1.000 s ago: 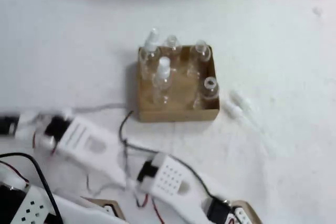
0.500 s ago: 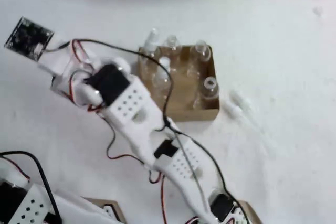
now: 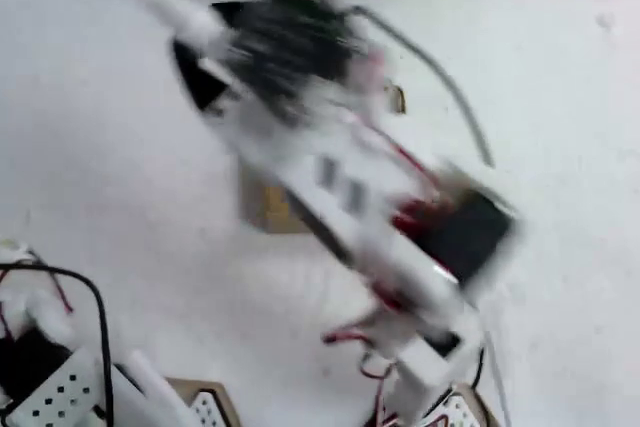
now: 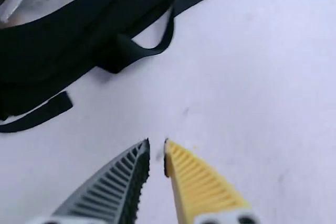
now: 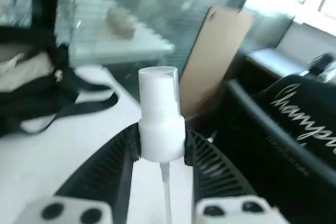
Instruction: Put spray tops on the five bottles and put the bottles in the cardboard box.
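In the right wrist view my right gripper (image 5: 160, 141) is shut on a white spray top (image 5: 158, 109), whose thin dip tube (image 5: 166, 187) hangs down between the fingers. In the high view the right arm (image 3: 340, 167) is a raised blur stretching across the cardboard box (image 3: 262, 209). Just a brown corner of the box shows, and the bottles in it are hidden. My left gripper (image 4: 157, 155), with one grey and one yellow finger, is shut on nothing just above the white table. The left arm (image 3: 60, 392) sits at the near left corner.
A black bag with loose straps (image 4: 79, 30) lies on the table beyond the left gripper. Behind the right gripper are another black bag (image 5: 283, 129) and a leaning cardboard sheet (image 5: 220, 51). White cloth (image 3: 120, 197) covers the table.
The right arm swung from low at the table's left, up and across over the box, and now hides the box and bottles. The left arm has stayed at the near left.
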Controlling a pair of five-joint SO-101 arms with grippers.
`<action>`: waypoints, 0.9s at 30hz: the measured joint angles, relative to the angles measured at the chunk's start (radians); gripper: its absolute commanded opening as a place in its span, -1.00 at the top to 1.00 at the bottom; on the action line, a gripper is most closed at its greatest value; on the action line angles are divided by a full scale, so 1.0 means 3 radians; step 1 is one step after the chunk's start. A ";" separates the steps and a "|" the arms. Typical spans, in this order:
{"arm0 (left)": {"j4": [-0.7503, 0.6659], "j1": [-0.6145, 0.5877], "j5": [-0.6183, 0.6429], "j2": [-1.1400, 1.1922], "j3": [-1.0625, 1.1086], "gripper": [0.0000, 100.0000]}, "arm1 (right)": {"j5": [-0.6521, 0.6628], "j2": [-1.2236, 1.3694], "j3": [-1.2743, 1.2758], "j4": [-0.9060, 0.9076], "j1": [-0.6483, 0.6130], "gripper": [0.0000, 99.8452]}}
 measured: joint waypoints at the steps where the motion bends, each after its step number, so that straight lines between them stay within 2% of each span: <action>1: -0.0005 0.0133 0.0000 0.0000 0.0000 0.87 | -0.0020 -0.0138 0.0005 0.0000 0.0046 0.97; 7: -0.0005 0.1059 0.0000 0.0000 0.0000 0.87 | -0.0358 -0.1100 0.0665 0.0000 0.0307 0.97; 11: -0.0005 0.1749 0.0000 0.0000 0.0000 0.87 | -0.0404 -0.1872 0.1401 0.0000 0.0465 0.97; 15: -0.0005 0.2220 0.0000 0.0000 0.0000 0.87 | -0.0414 -0.2573 0.2046 0.0000 0.0619 0.97; 21: -0.0066 0.2557 0.0000 0.0000 0.0327 0.87 | -0.0425 -0.3145 0.2936 -0.0046 0.0834 0.97; 27: -0.0557 0.2593 0.0000 0.0000 0.1238 0.87 | -0.0425 -0.3463 0.3565 -0.0225 0.0839 0.97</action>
